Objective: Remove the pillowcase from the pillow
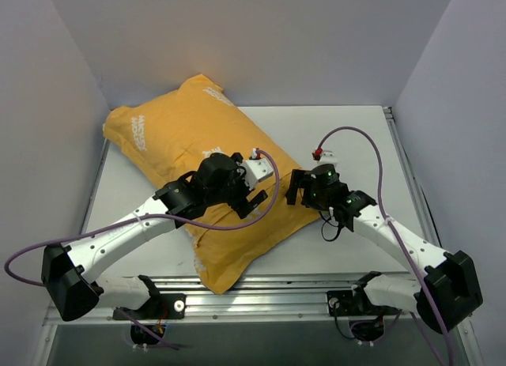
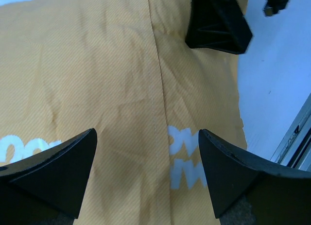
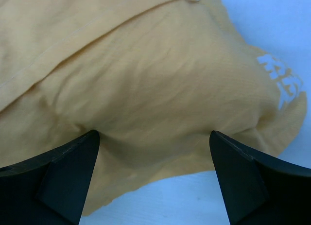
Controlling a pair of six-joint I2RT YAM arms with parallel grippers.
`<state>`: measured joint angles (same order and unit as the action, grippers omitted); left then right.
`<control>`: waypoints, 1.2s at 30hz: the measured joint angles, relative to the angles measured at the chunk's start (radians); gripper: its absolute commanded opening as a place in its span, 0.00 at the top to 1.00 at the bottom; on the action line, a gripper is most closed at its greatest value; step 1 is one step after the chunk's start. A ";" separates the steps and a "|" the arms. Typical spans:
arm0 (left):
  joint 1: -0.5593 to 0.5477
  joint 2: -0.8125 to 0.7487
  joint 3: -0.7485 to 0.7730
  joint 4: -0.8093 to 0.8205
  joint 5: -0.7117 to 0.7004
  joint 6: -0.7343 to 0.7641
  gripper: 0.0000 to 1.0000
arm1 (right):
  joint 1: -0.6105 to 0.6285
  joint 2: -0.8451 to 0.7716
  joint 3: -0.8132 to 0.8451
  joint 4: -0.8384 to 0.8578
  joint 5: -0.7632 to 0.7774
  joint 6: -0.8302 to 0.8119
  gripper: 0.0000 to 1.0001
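The left gripper point(image 1: 251, 200) hangs wide and empty over the middle of the pillowcase point(image 1: 178, 137), likely poised to pinch its seam. The plump pillowcase lies orange-yellow side up with white lettering, running diagonally from the tabletop's point(image 1: 356, 137) far-left corner to the near edge. At its right edge the right gripper point(image 1: 298, 190), equally wide and empty, seems aimed at the bulging fabric.

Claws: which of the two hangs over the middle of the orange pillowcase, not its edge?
The left claw: it is open above the seam across the pillowcase. The right claw, also open, sits at the fabric's edge, next to the table.
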<state>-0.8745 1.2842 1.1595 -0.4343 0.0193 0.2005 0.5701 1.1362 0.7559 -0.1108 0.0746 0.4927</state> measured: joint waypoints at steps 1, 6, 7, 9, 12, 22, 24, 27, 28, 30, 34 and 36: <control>-0.005 0.008 0.010 -0.001 -0.003 0.013 0.06 | -0.026 0.020 -0.001 0.020 -0.005 -0.002 0.10; -0.024 0.054 0.027 0.000 -0.054 0.069 0.06 | -0.141 0.121 0.002 0.105 -0.040 -0.015 0.10; -0.025 0.064 0.027 0.000 -0.066 0.077 0.06 | -0.150 0.136 0.006 0.111 -0.041 -0.021 0.10; -0.026 0.085 0.027 0.002 -0.080 0.095 0.06 | -0.153 0.161 0.023 0.116 -0.042 -0.031 0.10; -0.027 0.113 0.027 0.010 -0.105 0.116 0.06 | -0.161 0.190 0.051 0.120 -0.042 -0.049 0.10; -0.043 0.182 0.034 0.134 -0.338 0.158 0.05 | -0.183 0.198 0.057 0.161 -0.048 -0.057 0.10; -0.045 0.194 0.034 0.171 -0.388 0.165 0.05 | -0.183 0.198 0.057 0.166 -0.048 -0.056 0.10; -0.048 0.213 0.034 0.230 -0.460 0.174 0.05 | -0.183 0.198 0.057 0.172 -0.048 -0.055 0.11; -0.048 0.220 0.034 0.248 -0.483 0.176 0.05 | -0.183 0.197 0.057 0.173 -0.048 -0.055 0.11; -0.048 0.240 0.038 0.278 -0.522 0.178 0.05 | -0.183 0.196 0.057 0.175 -0.048 -0.054 0.11; -0.047 0.262 0.058 0.309 -0.564 0.183 0.05 | -0.183 0.185 0.057 0.175 -0.063 -0.050 0.11; -0.044 0.266 0.071 0.319 -0.575 0.187 0.06 | -0.183 0.177 0.057 0.175 -0.072 -0.048 0.11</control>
<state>-0.9184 1.5497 1.2304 -0.1154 -0.5556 0.3878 0.3866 1.3128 0.8127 0.0639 0.0029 0.4446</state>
